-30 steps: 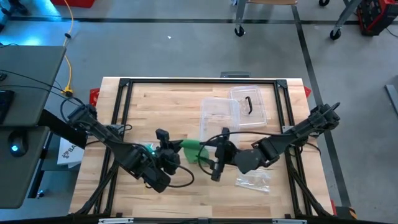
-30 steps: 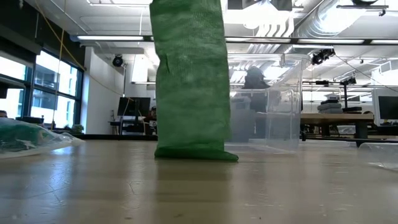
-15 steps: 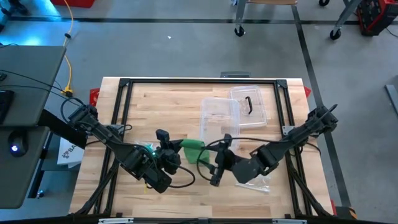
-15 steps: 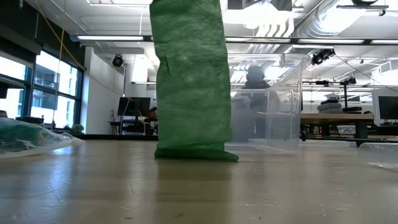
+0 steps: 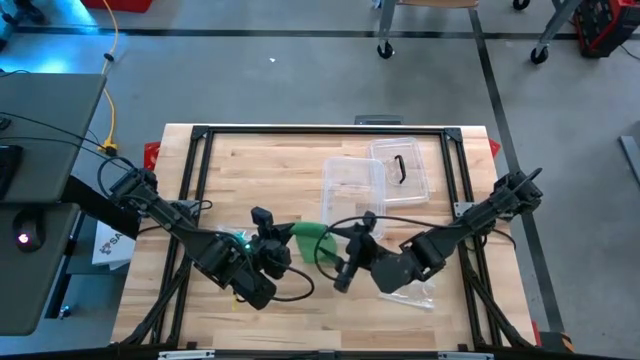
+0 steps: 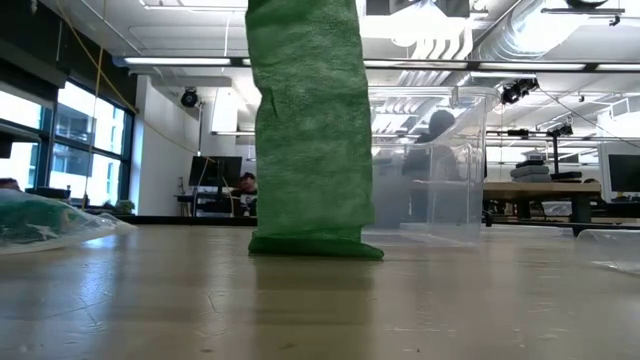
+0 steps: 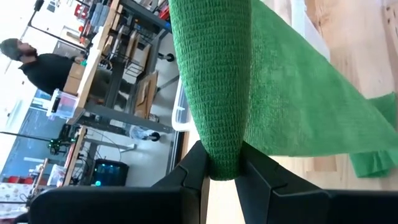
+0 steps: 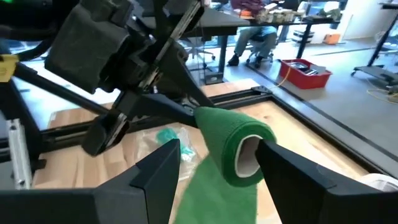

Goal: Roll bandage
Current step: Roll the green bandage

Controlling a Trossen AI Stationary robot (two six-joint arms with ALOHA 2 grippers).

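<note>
A green bandage roll with a pale hollow core is held up above the table's middle, and my left gripper is shut on one end of it. Its loose strip hangs down, and the strip's crumpled lower end rests on the wooden table. My right gripper is open, one finger on either side of the roll's free end; I cannot tell whether they touch it. In the high view both grippers meet over the green bandage. My left gripper pinches one end of the roll between its two fingers, which come roughly level from the table's left and lie along the roll. The roll sticks out beyond the fingertips, lifted clear. The strip hangs from it down to the table.
A clear plastic box and its lid with a black handle lie behind the grippers. A clear plastic bag lies near the front right. A plastic packet with green contents sits on the table to the left.
My right gripper has dipped a little and turned its wrist by the roll's free end, staying open. The hanging strip's top has swayed slightly; its lower end has stayed on the table.
</note>
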